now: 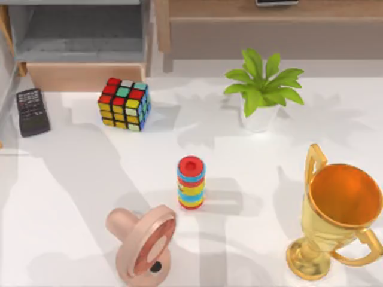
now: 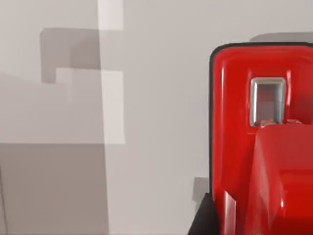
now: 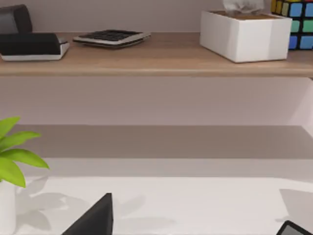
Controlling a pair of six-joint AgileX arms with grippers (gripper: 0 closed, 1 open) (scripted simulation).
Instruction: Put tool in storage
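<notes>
Red stapler (image 2: 261, 142) lies close under the left wrist camera on the white table (image 2: 156, 98), its long axis running straight away from the left hand. Whether either hand is wide or narrow I cannot tell. Storage drawer (image 1: 84, 75) waits open.

1. The top view looks down from above the table (image 1: 78, 173), with the drawer (image 1: 84, 75) at eleven o'clock.
2. The left wrist view sits very close over the red stapler (image 2: 264, 142) against a pale surface.
3. The right wrist view faces level toward the wooden shelf (image 3: 146, 61); it shares the plant (image 1: 263, 89) (image 3: 12, 152) with the top view.
</notes>
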